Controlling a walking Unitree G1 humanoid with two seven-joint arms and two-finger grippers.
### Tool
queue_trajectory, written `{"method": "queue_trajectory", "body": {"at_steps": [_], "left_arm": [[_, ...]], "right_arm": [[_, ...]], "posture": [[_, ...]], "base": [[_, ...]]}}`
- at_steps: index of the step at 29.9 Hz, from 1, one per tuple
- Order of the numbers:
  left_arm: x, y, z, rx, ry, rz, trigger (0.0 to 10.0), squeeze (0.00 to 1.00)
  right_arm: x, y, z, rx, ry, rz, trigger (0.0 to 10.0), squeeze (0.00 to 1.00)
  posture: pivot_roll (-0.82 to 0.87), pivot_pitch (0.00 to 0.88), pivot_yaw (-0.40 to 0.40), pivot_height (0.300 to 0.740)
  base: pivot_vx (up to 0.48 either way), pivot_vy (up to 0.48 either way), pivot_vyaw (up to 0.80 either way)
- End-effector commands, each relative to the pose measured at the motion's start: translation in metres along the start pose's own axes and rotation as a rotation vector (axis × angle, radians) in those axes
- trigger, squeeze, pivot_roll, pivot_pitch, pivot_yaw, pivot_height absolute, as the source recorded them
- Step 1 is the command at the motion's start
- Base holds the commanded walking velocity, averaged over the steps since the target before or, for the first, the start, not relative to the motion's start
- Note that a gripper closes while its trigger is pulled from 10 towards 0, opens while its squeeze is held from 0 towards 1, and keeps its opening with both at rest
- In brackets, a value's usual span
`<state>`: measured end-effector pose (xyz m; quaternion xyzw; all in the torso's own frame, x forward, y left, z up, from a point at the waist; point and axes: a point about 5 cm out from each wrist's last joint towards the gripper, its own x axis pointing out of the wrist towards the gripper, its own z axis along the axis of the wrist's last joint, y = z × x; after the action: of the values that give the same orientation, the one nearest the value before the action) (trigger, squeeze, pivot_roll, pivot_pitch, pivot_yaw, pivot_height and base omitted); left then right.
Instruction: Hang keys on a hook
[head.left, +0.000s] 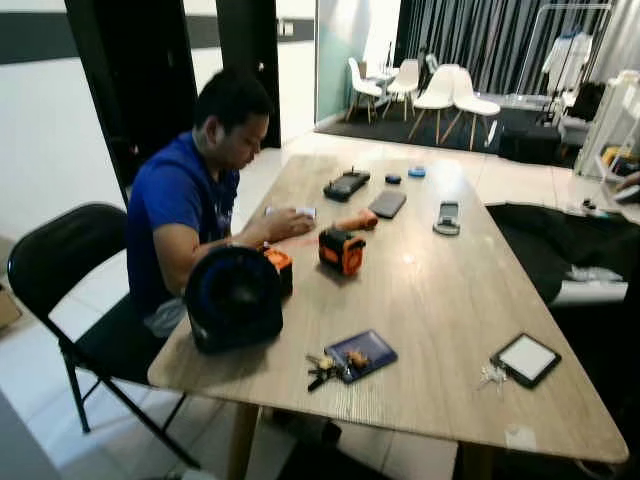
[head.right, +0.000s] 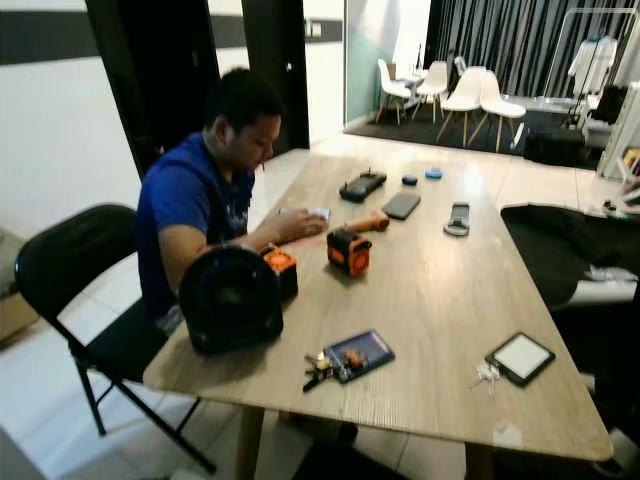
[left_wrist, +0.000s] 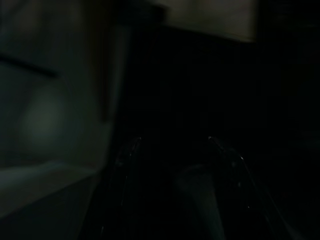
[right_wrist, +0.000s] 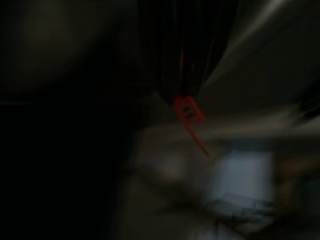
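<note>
A person (head.left: 190, 215) in a blue shirt is seated on a black folding chair (head.left: 60, 290) at the left side of a long wooden table (head.left: 440, 300). A bunch of keys (head.left: 322, 368) is seen near the table's front edge, touching a dark blue card (head.left: 362, 354). Further right, a small tablet (head.left: 526, 358) lies flat. Whether either claw is apart or together cannot be told from the dark, blurred wrist views.
</note>
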<state>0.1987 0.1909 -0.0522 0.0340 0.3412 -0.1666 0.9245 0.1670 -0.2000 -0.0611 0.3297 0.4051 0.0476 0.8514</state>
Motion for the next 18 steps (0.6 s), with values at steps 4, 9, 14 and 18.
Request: {"method": "queue_trajectory", "body": {"at_steps": [4,9,14,18], "left_arm": [[-0.001,0.007,-0.013,-0.046,0.066,0.13,10.0,0.0],[-0.002,0.006,-0.017,-0.065,0.075,0.129,10.0,0.0],[0.002,0.005,-0.013,-0.091,0.051,0.154,10.0,0.0],[0.004,0.002,-0.011,-0.032,0.055,0.162,10.0,0.0]], "right_arm": [[-0.024,-0.049,0.026,0.088,-0.329,-0.438,0.0,0.0],[-0.026,-0.054,0.026,0.037,-0.36,-0.493,0.0,0.0],[-0.019,-0.05,0.021,0.016,-0.376,-0.519,10.0,0.0],[-0.009,-0.04,0.011,-0.011,-0.344,-0.481,10.0,0.0]], "posture": [[0.04,0.035,0.025,0.74],[0.05,0.014,0.024,0.74],[0.06,0.0,0.015,0.74],[0.06,0.0,0.014,0.74]], "base": [[0.0,0.0,0.0],[0.0,0.0,0.0],[0.0,0.0,0.0],[0.0,0.0,0.0]]}}
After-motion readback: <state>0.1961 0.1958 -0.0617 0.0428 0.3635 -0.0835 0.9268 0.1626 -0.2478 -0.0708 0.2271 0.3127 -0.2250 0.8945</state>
